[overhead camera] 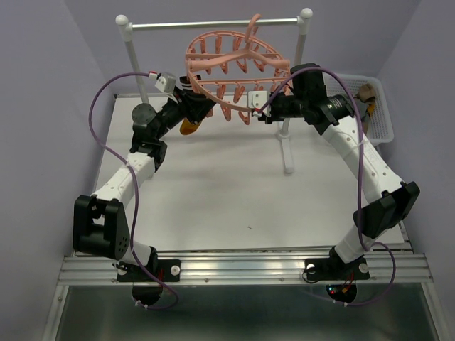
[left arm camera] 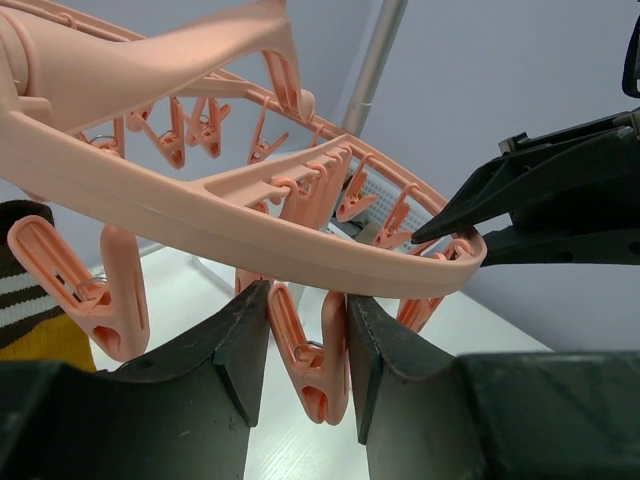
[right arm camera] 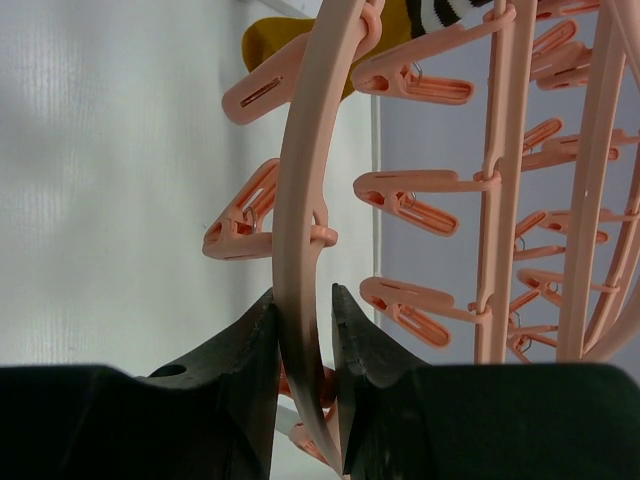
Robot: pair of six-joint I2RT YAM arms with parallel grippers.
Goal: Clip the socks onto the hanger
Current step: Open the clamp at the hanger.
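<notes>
The salmon-pink drying hanger (left arm camera: 230, 225) hangs by its hook from the metal rail stand (overhead camera: 213, 25) at the far side of the tabletop (overhead camera: 213, 192), with its ring tilted. The left pincer (left arm camera: 307, 297) is pressed in on 1 dangling clip (left arm camera: 318, 375) under the ring's near rim, a finger against each side of it. The right pincer (right arm camera: 303, 295) pinches the rim itself on the opposite side, 1 finger inside the ring and 1 outside (the left wrist view shows its black fingers at the ring's far edge). A mustard sock (overhead camera: 190, 126) with a dark striped cuff hangs below the ring just beside the left pincer, cuff up among the clips. Whether a clip bites it I cannot tell. A white mesh basket (overhead camera: 382, 126) sits at the far right corner, well apart from the hanger.
</notes>
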